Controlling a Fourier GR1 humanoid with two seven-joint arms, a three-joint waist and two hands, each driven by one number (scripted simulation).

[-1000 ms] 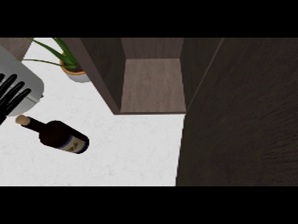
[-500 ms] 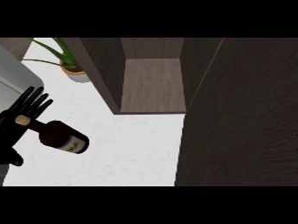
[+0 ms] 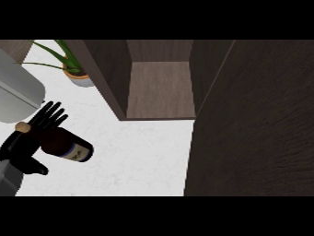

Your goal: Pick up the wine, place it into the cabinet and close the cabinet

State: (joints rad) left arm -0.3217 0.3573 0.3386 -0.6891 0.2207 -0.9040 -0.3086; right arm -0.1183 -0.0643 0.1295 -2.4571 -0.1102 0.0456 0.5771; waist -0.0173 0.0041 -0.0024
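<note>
Left hand [image 3: 29, 140] is behind the wine bottle's [image 3: 69, 146] neck, fingers straight, not curled round it.

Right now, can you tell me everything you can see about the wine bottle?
The wine bottle is dark brown glass with a tan cork top and a pale label with a dark blue edge. It stands upright on the white counter, seen from above, neck toward the upper left. The left hand reaches behind its neck, partly covered by it; whether the fingers grip it can't be seen.
</note>
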